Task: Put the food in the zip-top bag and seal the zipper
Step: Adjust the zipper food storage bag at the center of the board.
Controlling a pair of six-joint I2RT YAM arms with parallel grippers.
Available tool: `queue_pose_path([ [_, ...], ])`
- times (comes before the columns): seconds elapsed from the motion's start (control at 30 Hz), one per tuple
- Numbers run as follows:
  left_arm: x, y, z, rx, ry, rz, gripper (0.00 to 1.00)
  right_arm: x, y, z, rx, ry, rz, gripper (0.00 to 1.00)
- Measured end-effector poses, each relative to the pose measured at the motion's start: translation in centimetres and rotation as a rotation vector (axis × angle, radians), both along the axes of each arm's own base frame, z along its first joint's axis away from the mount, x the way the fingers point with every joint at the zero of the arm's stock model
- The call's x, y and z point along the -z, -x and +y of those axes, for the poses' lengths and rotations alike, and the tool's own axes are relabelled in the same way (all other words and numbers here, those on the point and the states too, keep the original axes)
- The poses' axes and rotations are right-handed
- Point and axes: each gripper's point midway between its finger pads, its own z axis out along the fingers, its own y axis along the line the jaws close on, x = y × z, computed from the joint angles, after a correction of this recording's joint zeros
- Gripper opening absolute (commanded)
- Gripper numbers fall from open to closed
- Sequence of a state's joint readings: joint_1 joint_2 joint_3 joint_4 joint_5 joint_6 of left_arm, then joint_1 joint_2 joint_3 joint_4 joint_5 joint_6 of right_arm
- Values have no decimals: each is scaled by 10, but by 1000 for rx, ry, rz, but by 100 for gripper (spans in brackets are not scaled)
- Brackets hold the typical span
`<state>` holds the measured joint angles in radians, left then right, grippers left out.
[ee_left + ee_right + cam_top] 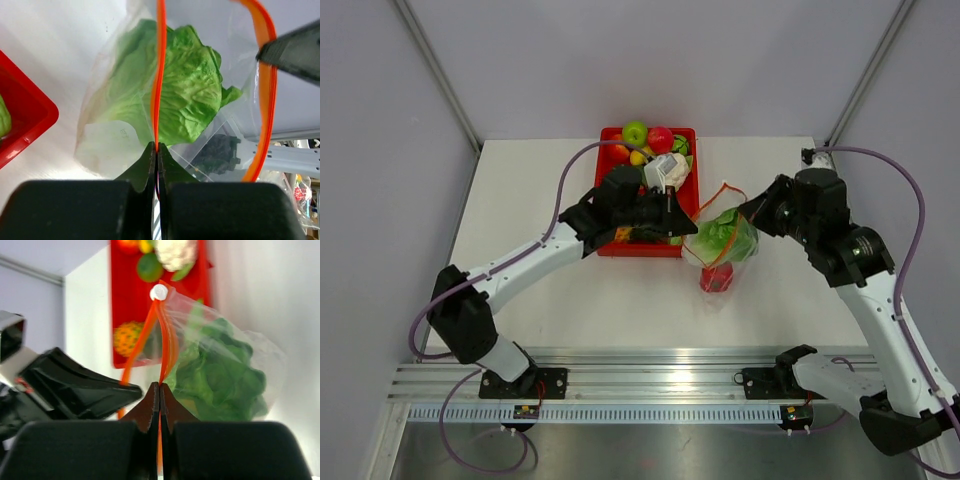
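Left wrist shows left pincer (156, 150) clamped on the zipper (159, 75), right pincer (160, 390) likewise clamped.

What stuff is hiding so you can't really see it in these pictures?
Top view: the left gripper covers the near part of the red tray.
Top view: the red thing next to the lettuce is too small to name.
Left wrist view: a dark shape behind the plastic of the zip-top bag is blurred.
Left wrist view: the gripper hides the bit of zipper it pinches.
Right wrist view: the cauliflower is cut off by the top edge.
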<state>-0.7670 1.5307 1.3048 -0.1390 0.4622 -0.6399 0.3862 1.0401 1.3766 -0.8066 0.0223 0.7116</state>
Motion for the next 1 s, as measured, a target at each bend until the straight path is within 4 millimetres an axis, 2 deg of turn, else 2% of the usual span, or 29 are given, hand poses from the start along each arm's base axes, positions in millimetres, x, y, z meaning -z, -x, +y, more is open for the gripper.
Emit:
queue_pose_path([
  [0.1,26,-5,-10,7,-34,41,0,40,9,-19,55,90,73,0],
  [0.2,84,-2,-27,36,-129,139,0,78,16,-25,63,156,186,0],
  [0.27,114,11,-38,71,-193,197,0,87,15,-25,56,174,215,0],
  [0.3,120,18,-42,88,-215,214,0,85,15,-25,53,178,211,0],
  [0.37,110,25,-47,110,-226,213,0,73,16,-26,46,177,185,0],
  [0.47,61,25,-60,135,-162,126,0,46,15,-26,45,153,107,0],
  [0.53,25,24,-62,136,-101,63,0,32,17,-27,47,132,54,0],
  [0.57,12,24,-62,137,-72,36,0,30,17,-27,49,124,34,0],
  [0.63,0,25,-64,143,-31,17,0,41,18,-28,55,118,32,0],
  [0.67,4,25,-67,145,-20,19,0,53,19,-29,60,125,49,0],
  [0.73,33,26,-71,153,-44,72,0,89,19,-31,70,158,127,0],
  [0.83,96,30,-71,156,-151,190,0,138,22,-33,74,220,279,0],
  [0.9,116,33,-66,154,-207,234,0,143,23,-34,71,232,307,0],
  [0.97,106,34,-63,157,-218,226,0,127,24,-34,73,222,283,0],
  [1.0,92,32,-64,158,-208,201,0,111,22,-33,74,207,248,0],
])
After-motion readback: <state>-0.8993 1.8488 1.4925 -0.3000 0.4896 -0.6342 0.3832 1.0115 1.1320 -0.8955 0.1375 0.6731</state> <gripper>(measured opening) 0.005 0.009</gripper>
